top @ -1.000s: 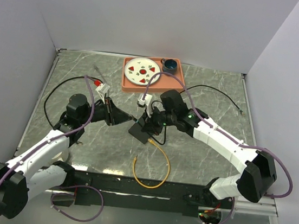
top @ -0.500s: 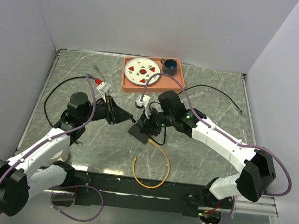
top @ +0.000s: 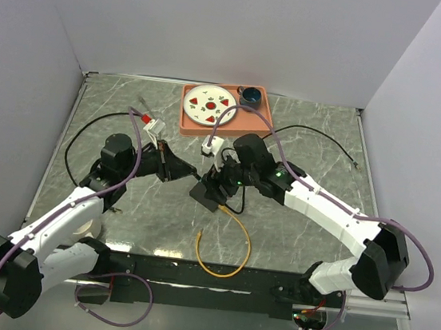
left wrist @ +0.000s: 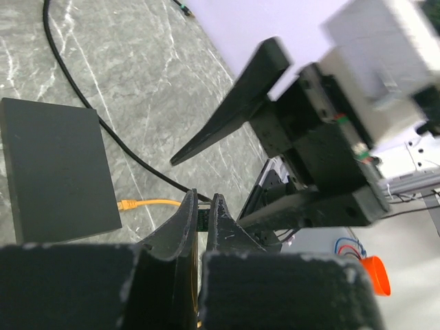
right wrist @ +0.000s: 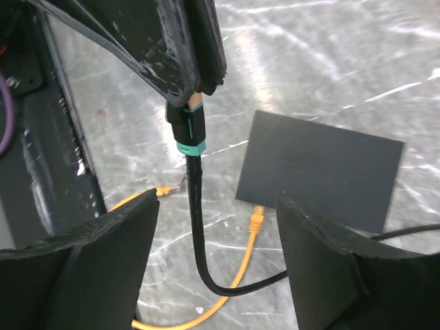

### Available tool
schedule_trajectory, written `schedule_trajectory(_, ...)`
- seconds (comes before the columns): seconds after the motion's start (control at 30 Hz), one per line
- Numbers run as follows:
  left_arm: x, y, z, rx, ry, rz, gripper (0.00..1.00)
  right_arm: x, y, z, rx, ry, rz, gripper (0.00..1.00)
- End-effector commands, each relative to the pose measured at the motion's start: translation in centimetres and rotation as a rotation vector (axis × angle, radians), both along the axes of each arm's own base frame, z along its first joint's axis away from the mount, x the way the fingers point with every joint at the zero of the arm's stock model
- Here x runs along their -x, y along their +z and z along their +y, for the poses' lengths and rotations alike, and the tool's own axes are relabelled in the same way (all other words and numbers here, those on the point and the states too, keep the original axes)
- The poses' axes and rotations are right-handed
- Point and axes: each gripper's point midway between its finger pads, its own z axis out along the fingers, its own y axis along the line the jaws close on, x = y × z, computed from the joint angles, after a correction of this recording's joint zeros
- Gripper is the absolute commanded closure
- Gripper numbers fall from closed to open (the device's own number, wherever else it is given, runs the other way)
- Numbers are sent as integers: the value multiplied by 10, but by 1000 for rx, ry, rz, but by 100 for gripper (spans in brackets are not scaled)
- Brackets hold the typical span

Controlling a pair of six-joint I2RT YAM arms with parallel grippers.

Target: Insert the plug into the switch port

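A grey marbled table [top: 319,145] sits between plain white walls [top: 221,28], with an orange tray [top: 197,128] at the far edge. The overhead view cannot show the plug, but the right wrist view does. There the left gripper [right wrist: 199,82] is clamped on the plug [right wrist: 189,127], and its black cable [right wrist: 196,206] hangs below. The right gripper [right wrist: 214,206] has its fingers wide apart around nothing. The black box [right wrist: 320,168] lies flat mid-table, just right of the plug and not touching it. An orange cable [right wrist: 251,234] meets its near edge; the ports themselves cannot be made out.

Pinched plug [right wrist: 187,127], black box [right wrist: 320,168], orange cable [right wrist: 255,221]
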Motion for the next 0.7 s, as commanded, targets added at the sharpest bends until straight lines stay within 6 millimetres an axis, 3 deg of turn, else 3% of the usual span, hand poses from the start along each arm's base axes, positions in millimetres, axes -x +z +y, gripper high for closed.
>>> schedule_trajectory(0.0,-9,19,0,6,37,-26,99,-19,49,6,-90,-99,-176,22)
schedule_trajectory(0.2,-14,24,-2,26,42,-3,99,-21,73,11,-189,-139,-268,22)
schedule_trajectory(0.37,-13,28,-4,36,36,-9,99,-22,76,15,-215,-140,-280,25)
schedule_trajectory(0.5,-13,29,-3,29,37,-13,99,-20,74,24,-226,-111,-276,35)
schedule_trajectory(0.67,-13,31,-3,29,38,-13,99,-22,73,31,-219,-95,-266,37)
